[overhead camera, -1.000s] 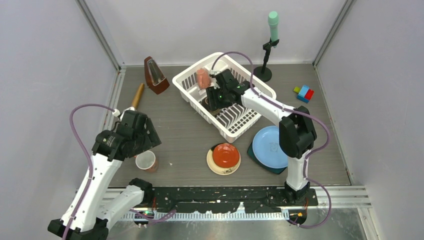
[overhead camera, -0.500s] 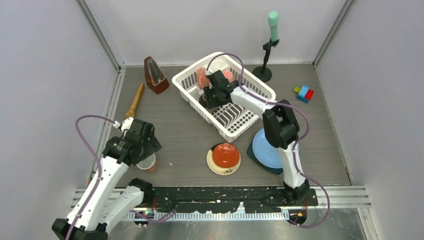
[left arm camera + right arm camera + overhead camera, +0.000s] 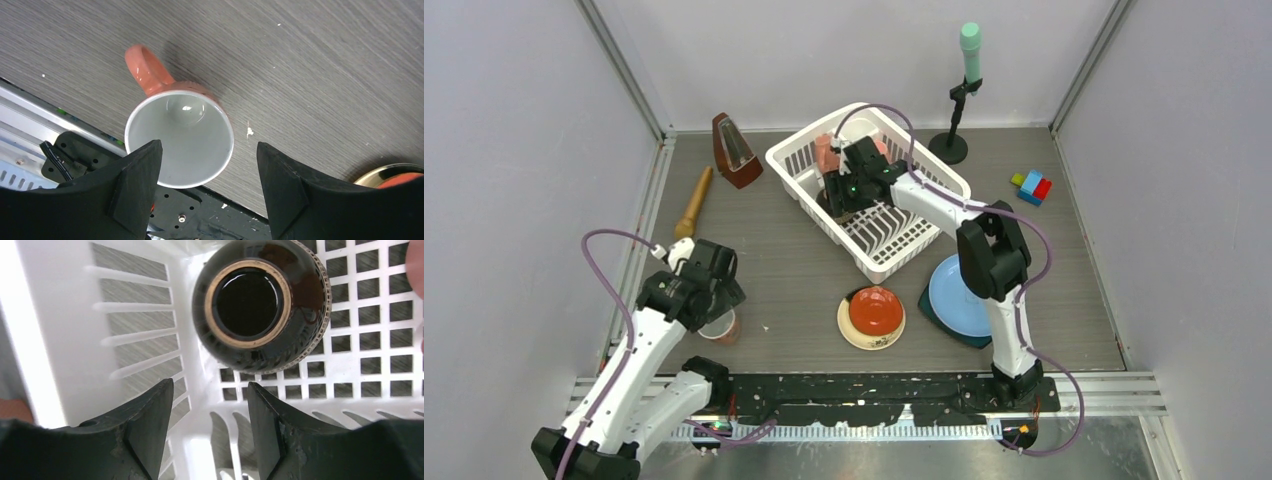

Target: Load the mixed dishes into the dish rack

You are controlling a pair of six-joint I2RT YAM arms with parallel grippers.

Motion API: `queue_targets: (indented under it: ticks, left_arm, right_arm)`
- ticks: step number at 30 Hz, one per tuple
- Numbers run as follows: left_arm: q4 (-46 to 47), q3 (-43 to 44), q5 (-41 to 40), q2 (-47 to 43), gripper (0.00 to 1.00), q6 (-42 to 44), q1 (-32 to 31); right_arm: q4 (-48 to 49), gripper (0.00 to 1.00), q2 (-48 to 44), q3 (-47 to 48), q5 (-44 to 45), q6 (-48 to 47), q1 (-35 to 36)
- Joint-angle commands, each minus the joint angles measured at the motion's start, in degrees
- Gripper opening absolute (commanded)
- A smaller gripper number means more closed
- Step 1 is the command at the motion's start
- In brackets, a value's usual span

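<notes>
A pink mug (image 3: 719,326) stands upright on the table; in the left wrist view the mug (image 3: 179,142) shows its white inside. My left gripper (image 3: 707,297) is open just above it, its jaws (image 3: 209,150) wide over the rim. My right gripper (image 3: 844,195) is open and empty inside the white dish rack (image 3: 906,255). The brown bowl (image 3: 260,305) lies upside down on the rack floor just ahead of its fingers (image 3: 210,387). Another pink mug (image 3: 826,153) stands in the rack. The light blue plate (image 3: 962,290) lies on the dark teal plate (image 3: 937,318). The red saucer (image 3: 876,308) lies on the cream saucer (image 3: 856,333).
A brown metronome (image 3: 734,150) and a wooden roller (image 3: 692,200) are at the back left. A black stand with a green top (image 3: 964,90) is behind the rack. Coloured toy blocks (image 3: 1032,186) are at the right.
My left gripper has come down and in over the pink mug. My right gripper has moved left inside the rack, and the rack has shifted a little to the left.
</notes>
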Motion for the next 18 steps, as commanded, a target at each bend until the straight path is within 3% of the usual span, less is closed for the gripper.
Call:
queue_targets:
  ticks: [1,5,7,8,12,15,18]
  left_arm:
    - [2.7,-2.0,0.2,0.7,0.72,-1.3,0.1]
    - [7.0,-5.0,3.5,1.2,0.69,-1.8,0.1]
    - [9.5,-5.9,5.4,1.9,0.63,-1.8,0.1]
    - [10.4,-6.3,6.3,2.1,0.58,-1.5,0.1]
    - [17.8,-8.2,13.0,2.0,0.19,3.7,0.1]
    - [17.5,-6.9,12.3,1.1,0.01,5.4,0.1]
    - [15.5,-4.5,10.8,-0.1,0.00,8.2,0.1]
  right_arm:
    - [3.3,0.63,-9.7,-1.1,-1.8,-1.2,0.2]
    - [2.1,0.65,-13.7,-3.6,0.8,-3.5,0.2]
    - [2.0,0.66,-16.1,-5.2,1.6,-4.0,-0.2]
    - [2.0,0.66,-17.7,-6.2,1.8,-4.2,-0.2]
    - [1.9,0.66,-22.4,-8.9,2.8,-4.3,-0.7]
    - [1.7,0.66,-25.5,-11.1,3.6,-3.7,-1.0]
    - [0.9,0.66,-29.4,-12.9,3.9,-3.0,-1.2]
